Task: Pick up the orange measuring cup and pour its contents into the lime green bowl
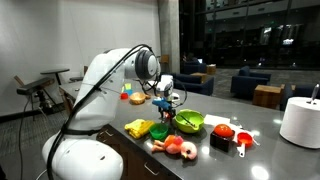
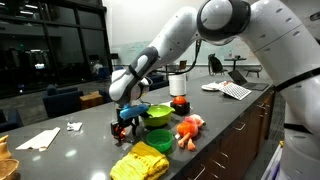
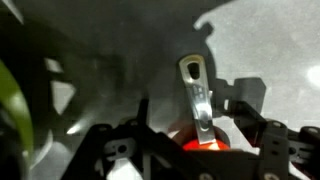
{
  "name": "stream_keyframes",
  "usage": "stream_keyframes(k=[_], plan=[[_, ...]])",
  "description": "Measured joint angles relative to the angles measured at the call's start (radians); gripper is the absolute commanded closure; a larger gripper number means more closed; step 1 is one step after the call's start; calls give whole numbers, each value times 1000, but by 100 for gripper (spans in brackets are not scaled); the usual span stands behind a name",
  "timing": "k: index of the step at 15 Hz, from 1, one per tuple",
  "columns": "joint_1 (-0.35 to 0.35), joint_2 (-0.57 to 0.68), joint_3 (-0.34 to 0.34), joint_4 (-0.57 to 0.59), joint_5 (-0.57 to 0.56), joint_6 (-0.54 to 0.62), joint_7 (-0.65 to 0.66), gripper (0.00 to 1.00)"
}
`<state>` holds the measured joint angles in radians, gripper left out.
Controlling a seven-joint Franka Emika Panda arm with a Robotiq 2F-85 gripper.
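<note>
In the wrist view the bowl (image 3: 8, 110) shows as a green edge at far left, while the gripper (image 1: 166, 113), low over the grey desk (image 3: 270, 50), stands wide around the orange cup (image 3: 205, 141), its pale handle pointing away, the fingers apparently not touching it.

The arm (image 1: 100, 80) is built of fat, rounded white shells with a glossy finish that catches the room lights in both exterior views; the large upper shell (image 2: 232, 18) is nearly spherical. The segments look greyer toward the wrist (image 2: 128, 86). A dark ring (image 1: 148, 65) marks one joint. A black cable (image 1: 76, 104) runs loosely along the outside of the near segments. The gripper (image 3: 205, 150) is black, its fingers made of hinged, bolted links in the wrist view.
</note>
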<state>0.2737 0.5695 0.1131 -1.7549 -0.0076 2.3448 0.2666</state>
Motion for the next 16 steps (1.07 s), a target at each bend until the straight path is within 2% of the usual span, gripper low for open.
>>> stream_keyframes(k=[7,8,9,10,16], plan=[[-6,-18,-24,2,-2,-39,0,96],[-6,-19,-28,2,-3,-44,0,100],[-6,-20,-32,3,-4,-49,0,100],[-6,-20,-34,4,-5,-54,0,96],[20,-17,-32,14,-25,-75,10,96]])
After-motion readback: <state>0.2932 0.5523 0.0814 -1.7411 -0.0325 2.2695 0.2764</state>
